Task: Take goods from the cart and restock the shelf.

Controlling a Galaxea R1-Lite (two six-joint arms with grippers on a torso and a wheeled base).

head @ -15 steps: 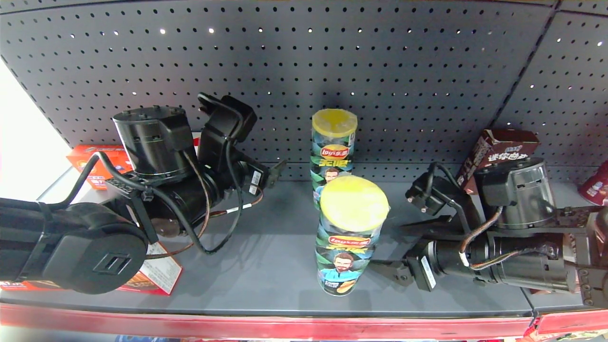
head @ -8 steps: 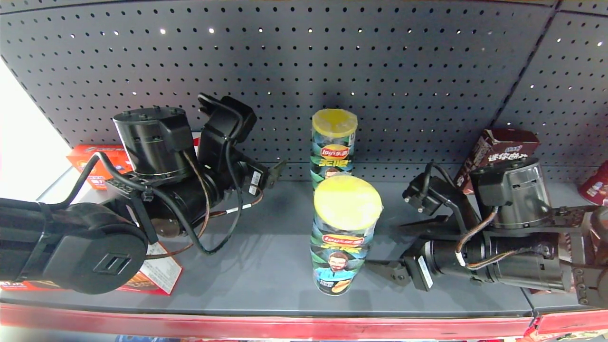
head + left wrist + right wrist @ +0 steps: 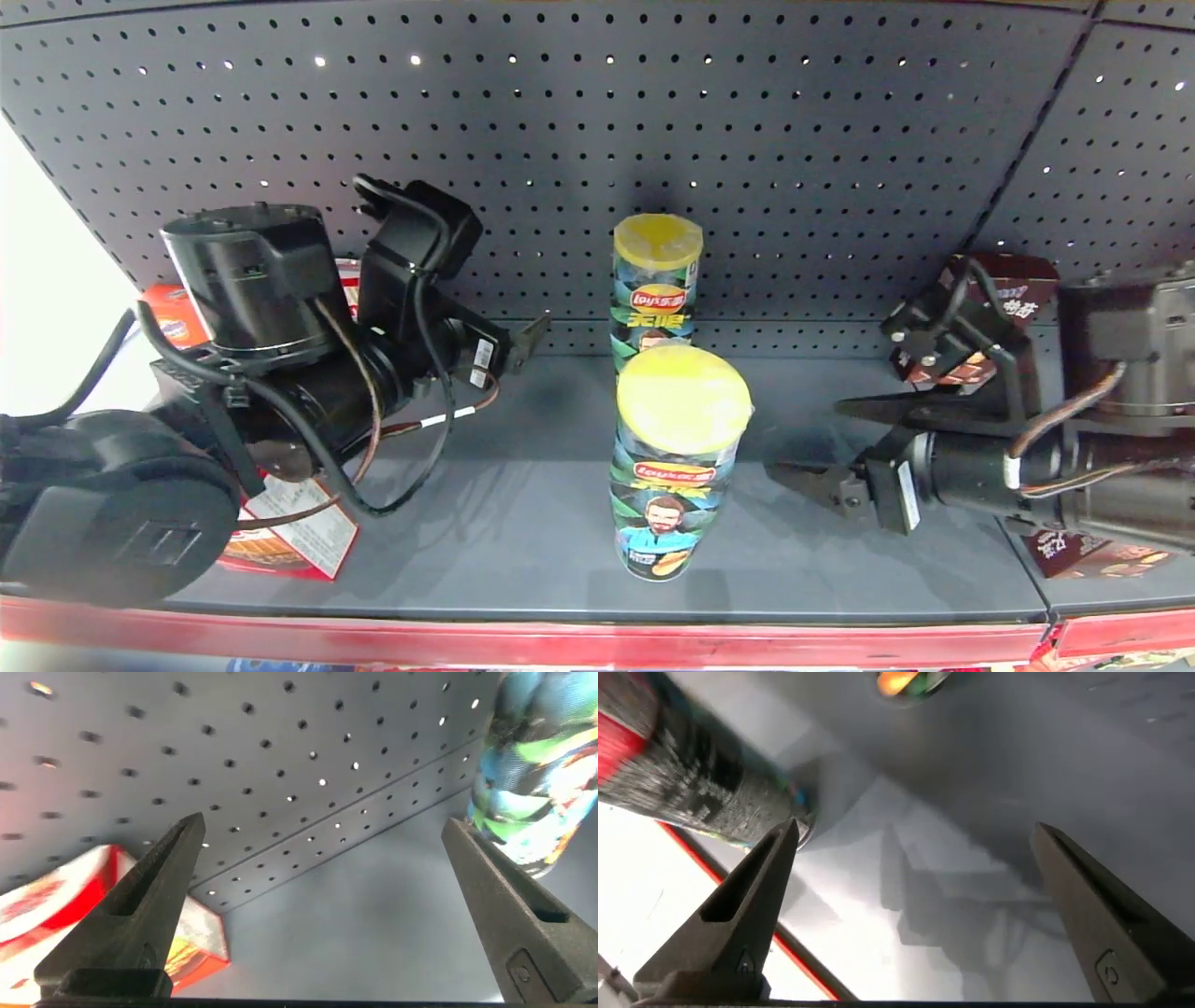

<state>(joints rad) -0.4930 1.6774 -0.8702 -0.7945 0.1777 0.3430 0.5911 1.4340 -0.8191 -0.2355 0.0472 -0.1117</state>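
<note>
The front chip can (image 3: 680, 467) stands upright on the shelf (image 3: 523, 551), and the right gripper (image 3: 808, 439) just to its right has its jaws wide and clear of it. It is probably a light, stiff, slick tube that tips easily, so it is best gripped mid-body. A second can (image 3: 655, 280) stands directly behind it, and the left gripper (image 3: 322, 826), behind and to its left, is also spread wide.

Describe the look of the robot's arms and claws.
Both arms are black with round joint housings. The left arm carries looping black cables and a thin brown one; the right arm has a brown cable with a white band. Each wrist bears a small white label. The left claw and right claw have dark, flat, tapering fingers.
</note>
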